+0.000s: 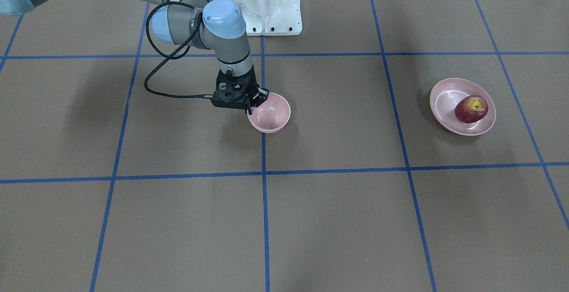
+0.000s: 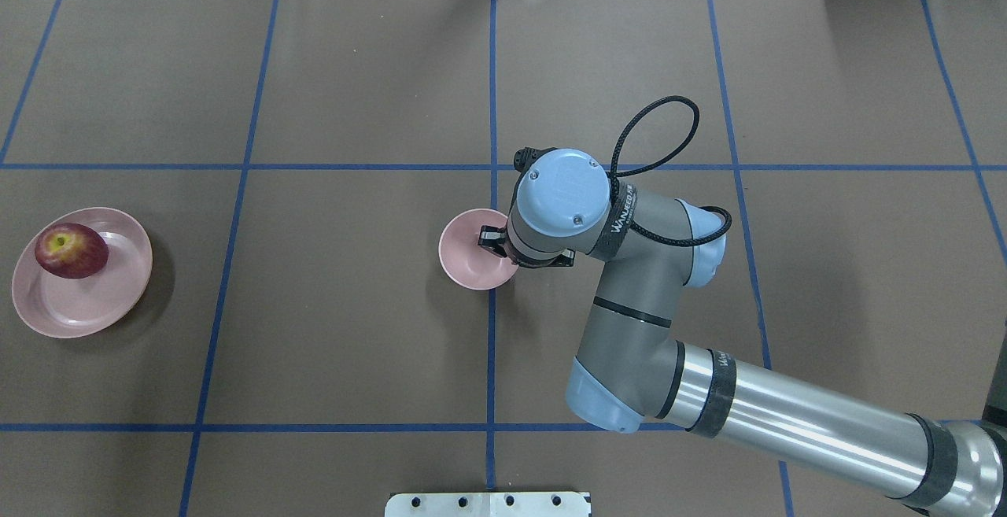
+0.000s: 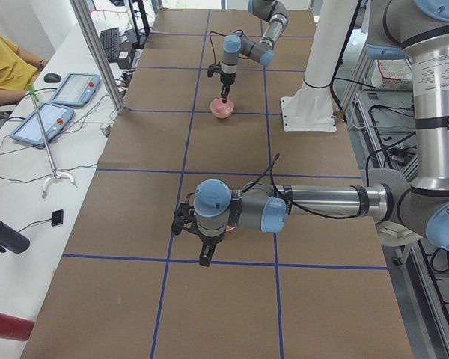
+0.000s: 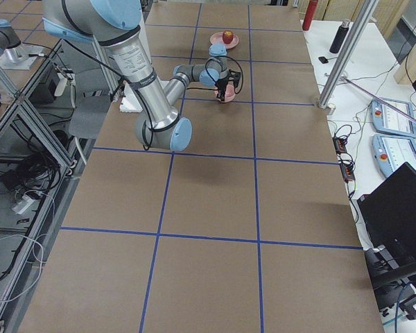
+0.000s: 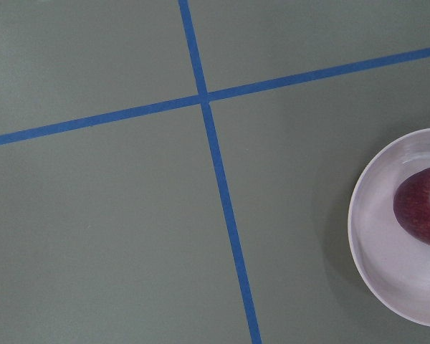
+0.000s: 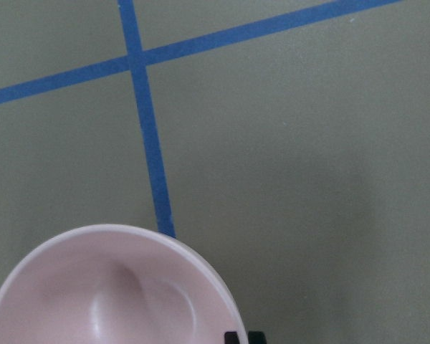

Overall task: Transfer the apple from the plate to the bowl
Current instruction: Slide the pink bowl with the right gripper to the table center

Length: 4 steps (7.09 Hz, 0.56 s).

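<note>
The dark red apple [image 1: 471,109] [image 2: 71,250] lies in the shallow pink plate [image 1: 444,101] [image 2: 86,304] at the robot's far left. The left wrist view shows the plate [image 5: 373,236] and the apple [image 5: 424,215] at its right edge. The small deep pink bowl [image 1: 273,116] [image 2: 464,253] [image 6: 107,294] stands at the table's middle, on a blue line. My right gripper [image 1: 256,102] [image 2: 489,238] [image 6: 242,337] is down at the bowl's rim, tips close together on it. My left gripper [image 3: 203,258] shows only in the exterior left view, held high over the table, so I cannot tell its state.
Blue tape lines [image 1: 264,221] mark a grid on the brown table. The white robot base [image 1: 266,3] stands at the robot's edge. An operators' bench with control pads [image 3: 52,120] runs along the far side. A black cable [image 2: 661,131] loops off my right wrist.
</note>
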### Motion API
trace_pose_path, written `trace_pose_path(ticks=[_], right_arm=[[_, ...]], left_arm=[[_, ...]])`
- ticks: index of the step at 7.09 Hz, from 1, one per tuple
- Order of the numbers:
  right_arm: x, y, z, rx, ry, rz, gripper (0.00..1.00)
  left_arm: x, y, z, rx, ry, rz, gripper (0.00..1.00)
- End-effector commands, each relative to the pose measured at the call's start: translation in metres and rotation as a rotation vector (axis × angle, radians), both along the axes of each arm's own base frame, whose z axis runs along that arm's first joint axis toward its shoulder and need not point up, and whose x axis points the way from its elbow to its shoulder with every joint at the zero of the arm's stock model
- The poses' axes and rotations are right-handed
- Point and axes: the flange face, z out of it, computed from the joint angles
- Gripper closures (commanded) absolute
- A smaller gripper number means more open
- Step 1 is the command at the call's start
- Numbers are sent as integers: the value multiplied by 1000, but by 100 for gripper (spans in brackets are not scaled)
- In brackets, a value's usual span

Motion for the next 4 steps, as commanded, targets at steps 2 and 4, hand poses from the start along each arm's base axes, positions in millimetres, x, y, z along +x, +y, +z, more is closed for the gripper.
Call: trace_pose_path(ticks=[2,4], right_arm=[[8,-5,5,12,3,17,0],[48,-36,-11,0,-40,42,0]], left_arm=[[0,0,-1,3,0,-1,2],[0,-4,-13,25,2,-2,2]])
